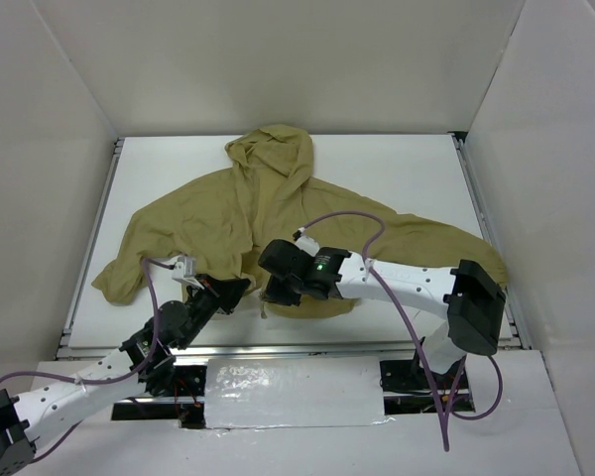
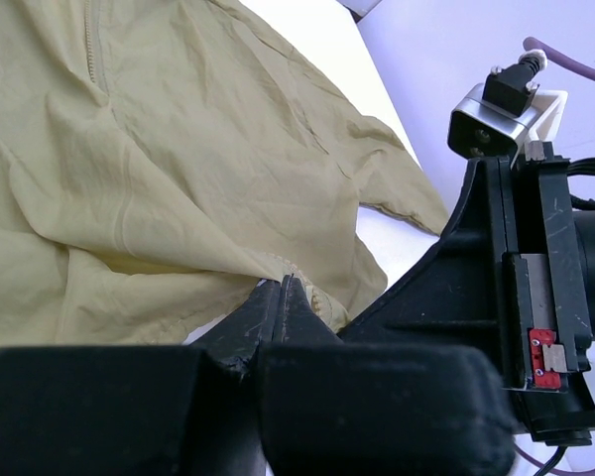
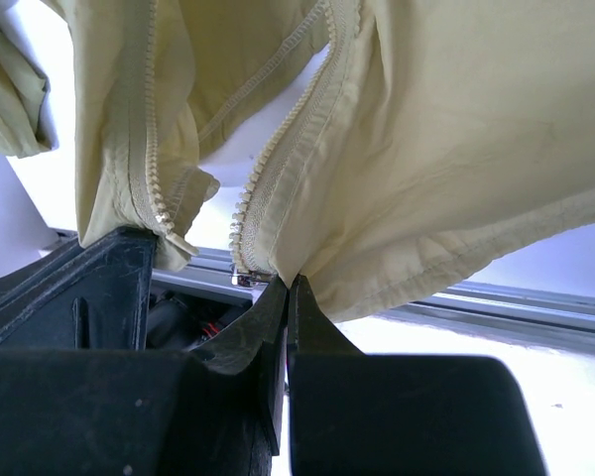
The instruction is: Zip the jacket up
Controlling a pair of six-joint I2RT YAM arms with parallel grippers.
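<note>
The olive-tan hooded jacket (image 1: 278, 213) lies spread on the white table, hood at the back, hem toward me. Its front zipper (image 3: 278, 169) is open, both tooth rows hanging apart. A small metal piece (image 3: 240, 279) sits at the bottom of the right row. My left gripper (image 1: 236, 290) is shut on the jacket's hem at the left front panel; the fabric (image 2: 178, 178) is pinched between its tips (image 2: 284, 285). My right gripper (image 1: 275, 291) is shut on the hem of the other panel, just beside the zipper's lower end (image 3: 291, 280), and holds it lifted.
White walls box in the table on three sides. A metal rail (image 3: 535, 302) runs along the table's near edge (image 1: 297, 347). The right arm's purple cable (image 1: 347, 218) loops over the jacket. The jacket's sleeves reach toward both side edges.
</note>
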